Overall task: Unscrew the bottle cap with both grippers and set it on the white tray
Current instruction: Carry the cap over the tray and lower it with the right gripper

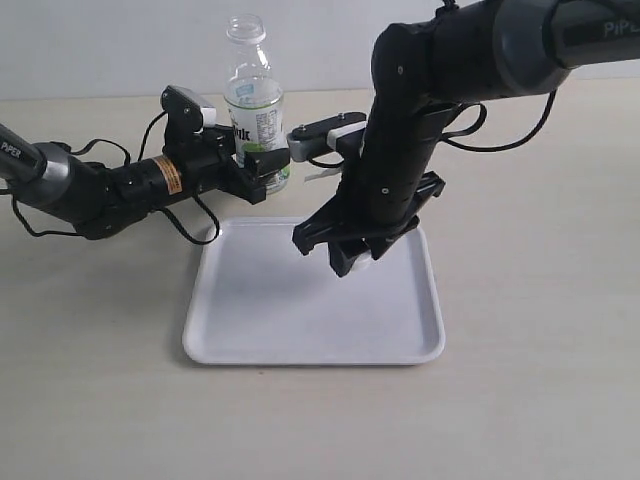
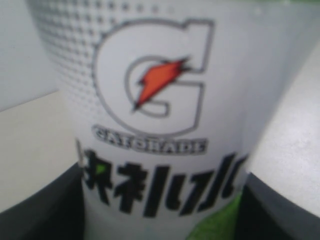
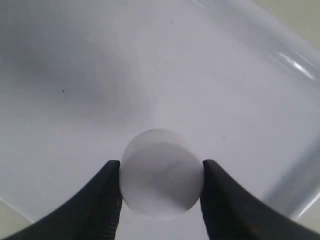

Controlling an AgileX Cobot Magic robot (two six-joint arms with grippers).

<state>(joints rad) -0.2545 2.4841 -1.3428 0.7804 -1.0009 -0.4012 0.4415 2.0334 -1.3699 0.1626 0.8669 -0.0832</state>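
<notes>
A: Cap status?
B: Cap (image 3: 161, 172) is off the bottle. It's pinched between the two black fingers (image 3: 107, 200) of my right gripper (image 1: 352, 258), one finger on each side. Flat face toward the wrist camera.
A: Where exactly?
B: Over the tray (image 1: 250, 330), toward its far right part and inside the raised edge. Can't tell if it touches the tray or hangs just above. The gripper body blocks that in the exterior view.
A: So the step is the put-down?
B: My read, yes. I'd lower straight until the cap sits flat. Then spread the fingers evenly so neither drags it, and lift straight up. It's round and light, so released on edge it could roll. That low edge won't stop much.
A: Other arm?
B: Left gripper (image 1: 262, 168) is clamped on the bottle (image 1: 255, 105), fingers either side of the lower label (image 2: 160, 125). Bottle is upright on the table (image 1: 540, 330), just behind the tray's far edge. I'd leave that grip on until the cap is down, since the right arm works close by.
A: Contents?
B: Bottle neck (image 1: 245, 28) is open and the clear upper part looks empty. Behind the label I can't tell. Nothing lies loose on the tray that I can see, only the held cap. The patch under the gripper is hidden.
</notes>
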